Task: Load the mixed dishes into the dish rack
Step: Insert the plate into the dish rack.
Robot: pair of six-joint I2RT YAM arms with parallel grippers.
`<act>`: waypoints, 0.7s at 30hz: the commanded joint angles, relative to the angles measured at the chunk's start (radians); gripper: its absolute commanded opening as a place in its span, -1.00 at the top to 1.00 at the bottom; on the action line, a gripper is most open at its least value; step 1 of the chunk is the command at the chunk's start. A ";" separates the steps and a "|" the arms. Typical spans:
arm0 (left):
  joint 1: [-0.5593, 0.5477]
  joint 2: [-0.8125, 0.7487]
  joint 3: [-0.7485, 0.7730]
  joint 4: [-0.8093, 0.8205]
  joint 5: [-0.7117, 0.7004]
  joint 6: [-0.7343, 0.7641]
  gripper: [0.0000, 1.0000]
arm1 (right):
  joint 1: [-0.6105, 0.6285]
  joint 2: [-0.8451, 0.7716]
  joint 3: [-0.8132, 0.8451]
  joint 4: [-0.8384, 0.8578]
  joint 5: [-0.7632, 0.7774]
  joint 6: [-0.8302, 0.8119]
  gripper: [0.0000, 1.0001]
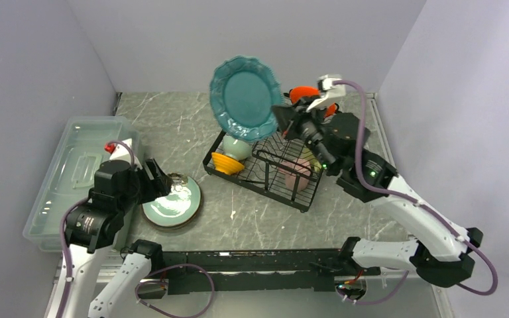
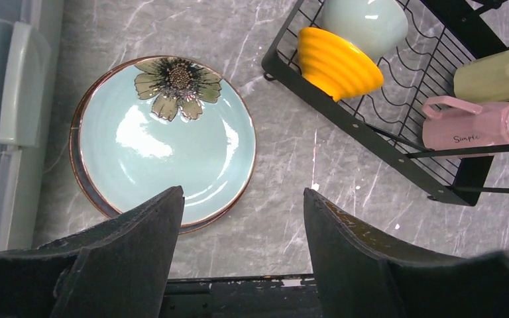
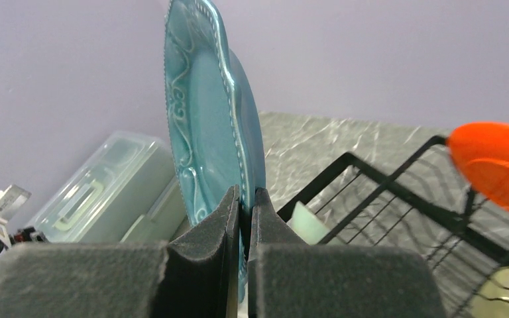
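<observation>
My right gripper (image 1: 283,114) is shut on the rim of a dark teal scalloped plate (image 1: 245,97) and holds it upright above the black wire dish rack (image 1: 262,180); its fingers pinch the plate (image 3: 202,112) in the right wrist view. The rack holds an orange-yellow bowl (image 1: 227,163), a pale green bowl (image 1: 238,147), a pink mug (image 1: 294,177), a pale yellow mug (image 1: 309,159) and a small orange-red plate (image 1: 301,93). My left gripper (image 2: 243,199) is open and empty above the table, beside a light teal flower plate (image 2: 164,139) that lies flat, also seen from above (image 1: 171,203).
A clear plastic lidded bin (image 1: 71,173) stands at the left edge of the table. Purple walls close in the back and both sides. A black rail (image 1: 252,262) runs along the near edge between the arm bases.
</observation>
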 commanded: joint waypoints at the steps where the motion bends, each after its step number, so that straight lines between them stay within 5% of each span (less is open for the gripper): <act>1: -0.002 0.007 -0.025 0.092 0.047 0.036 -0.44 | -0.035 -0.096 0.097 0.149 0.060 -0.108 1.00; 21: -0.002 -0.005 -0.152 0.226 0.148 0.075 -0.42 | -0.077 -0.276 0.053 0.068 0.053 -0.557 1.00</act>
